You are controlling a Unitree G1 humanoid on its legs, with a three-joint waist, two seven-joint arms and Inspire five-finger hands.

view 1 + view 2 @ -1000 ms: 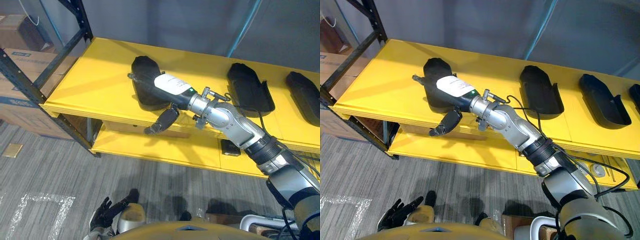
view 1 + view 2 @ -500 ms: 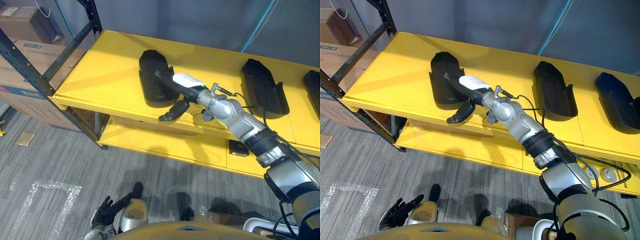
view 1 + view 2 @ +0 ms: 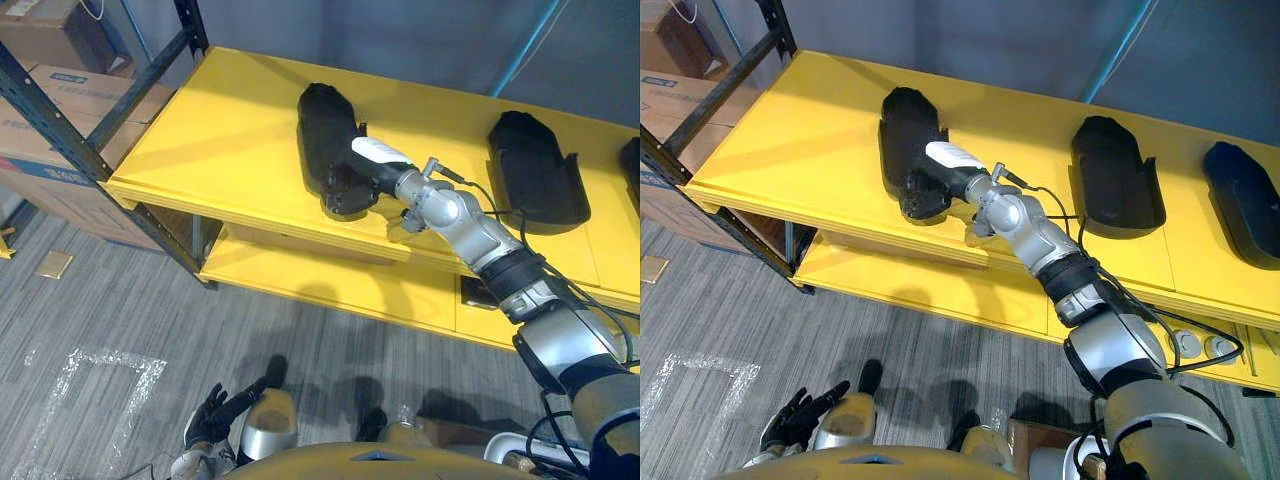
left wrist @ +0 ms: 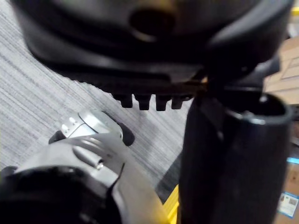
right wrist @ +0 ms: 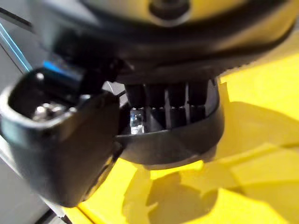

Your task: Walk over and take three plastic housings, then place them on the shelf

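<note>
Right hand (image 3: 345,192) is curled around the near end of a black plastic housing (image 3: 322,125) lying on the yellow shelf (image 3: 220,130). A second housing (image 3: 533,165) and a third housing (image 3: 1243,200) lie further right, and the right hand is still closing its grip. Half a second ago the thumb hung below the shelf edge. Left hand (image 3: 214,420) hangs low, relaxed and empty.

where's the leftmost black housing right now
In the left eye view, the leftmost housing lies on the yellow shelf's top board, left of the middle housing, with the right hand at its near end.
</note>
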